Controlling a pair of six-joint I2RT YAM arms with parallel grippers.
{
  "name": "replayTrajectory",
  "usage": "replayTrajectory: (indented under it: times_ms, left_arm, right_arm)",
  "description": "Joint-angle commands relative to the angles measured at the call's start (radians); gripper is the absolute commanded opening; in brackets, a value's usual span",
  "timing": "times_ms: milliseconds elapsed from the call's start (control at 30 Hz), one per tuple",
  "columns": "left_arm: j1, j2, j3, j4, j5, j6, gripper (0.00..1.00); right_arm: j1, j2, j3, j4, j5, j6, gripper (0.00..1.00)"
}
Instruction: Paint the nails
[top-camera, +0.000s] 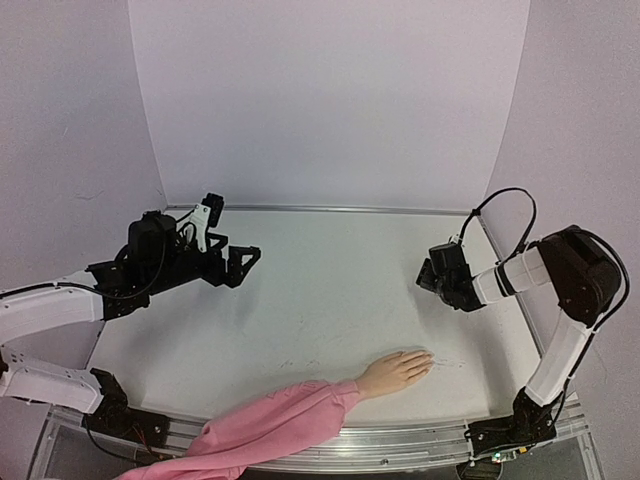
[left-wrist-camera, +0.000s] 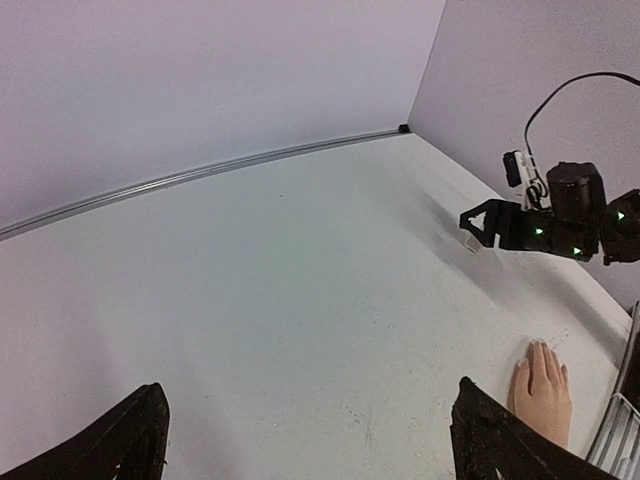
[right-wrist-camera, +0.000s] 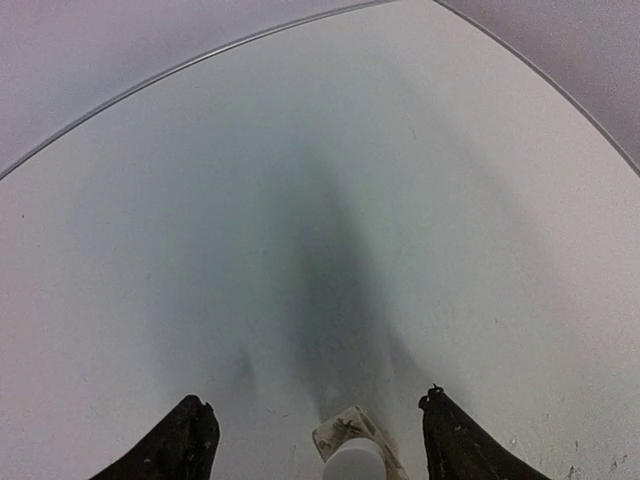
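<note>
The peach mannequin hand (top-camera: 395, 372) lies palm down near the table's front edge, its pink sleeve (top-camera: 280, 425) trailing over the edge. Its tiny nails (top-camera: 427, 359) point right and are barely distinguishable; they also show in the left wrist view (left-wrist-camera: 545, 350). My left gripper (top-camera: 240, 262) is open and empty, held above the table at the left (left-wrist-camera: 310, 400). My right gripper (top-camera: 432, 272) is open at the right, above the table (right-wrist-camera: 316, 400). A small white bottle (right-wrist-camera: 355, 455) stands between its fingers with gaps on both sides. The bottle is hidden in the top view.
The white table (top-camera: 330, 290) is enclosed by pale walls behind and at both sides, with a metal rail (top-camera: 400, 440) along the front edge. The right arm (left-wrist-camera: 560, 225) shows across the table in the left wrist view.
</note>
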Motion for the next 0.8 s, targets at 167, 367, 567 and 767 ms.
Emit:
replayTrajectory:
  times_ms: [167, 367, 567, 767]
  left_arm:
    - [0.138, -0.094, -0.010, 0.022, -0.192, -0.026, 1.00]
    - [0.327, -0.157, -0.012, 0.022, -0.138, -0.054, 0.99]
    - [0.374, -0.216, 0.018, 0.003, -0.232, 0.043, 0.99]
    - [0.374, -0.238, 0.035, -0.023, -0.294, 0.114, 1.00]
  right_arm:
    - [-0.036, -0.364, -0.038, -0.033, -0.189, -0.193, 0.98]
    - [-0.117, -0.664, -0.047, -0.113, -0.421, -0.376, 0.98]
    - [-0.121, -0.904, 0.010, -0.278, -0.418, -0.459, 0.98]
    - [-0.121, -0.910, 0.092, -0.423, -0.364, -0.434, 0.98]
